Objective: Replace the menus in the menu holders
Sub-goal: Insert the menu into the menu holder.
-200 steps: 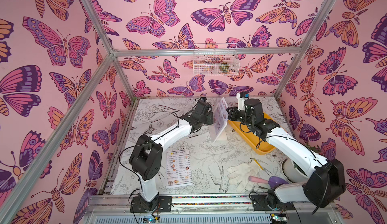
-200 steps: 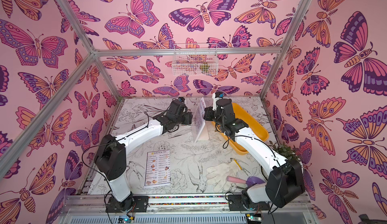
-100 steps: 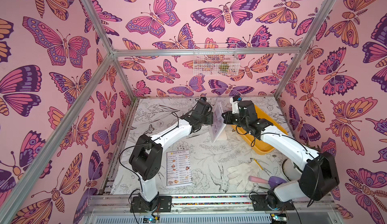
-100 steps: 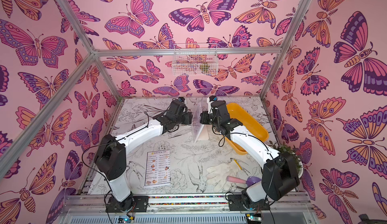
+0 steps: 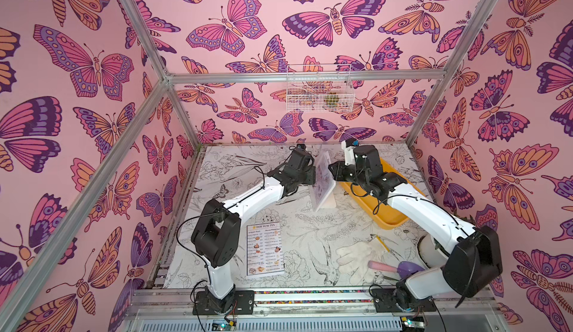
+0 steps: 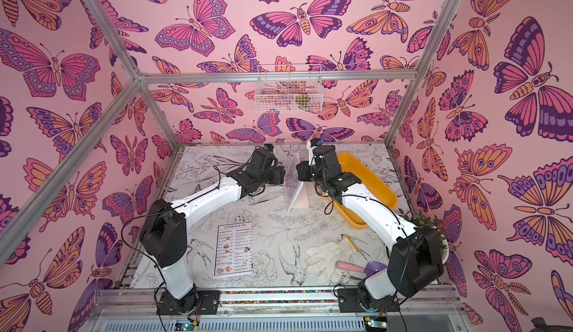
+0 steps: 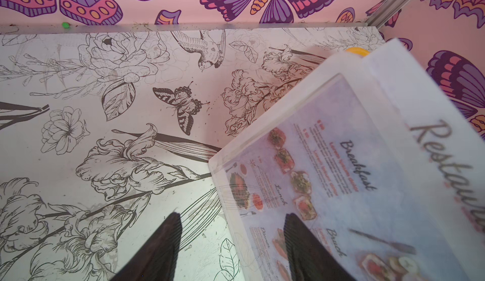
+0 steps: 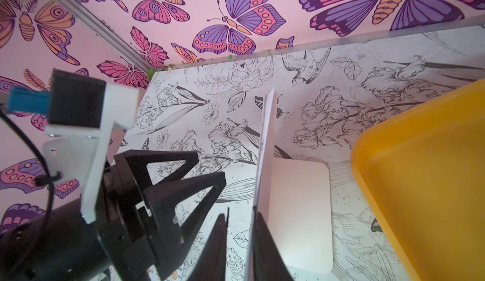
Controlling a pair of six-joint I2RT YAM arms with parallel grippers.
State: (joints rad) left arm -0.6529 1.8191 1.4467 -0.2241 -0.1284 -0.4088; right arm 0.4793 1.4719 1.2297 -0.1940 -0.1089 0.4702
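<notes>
The menu holder (image 5: 322,182) stands upright between the hands. The right hand (image 8: 242,212), narrowly parted, straddles its edge; the left hand (image 7: 231,215), spread, faces its printed side. The DIM SUM INN menu (image 5: 265,248) lies flat, nearer the left arm (image 5: 248,200).

On my right a yellow tray (image 5: 393,217) lies on the flower-printed table (image 5: 235,172); nearer the front I see a white glove (image 5: 353,257), a yellow pencil (image 5: 383,243) just beside it, and a pink-handled purple scoop (image 5: 403,268) (its handle lies on the glove). A wire basket (image 5: 317,88) hangs on the back wall (image 5: 217,113).
</notes>
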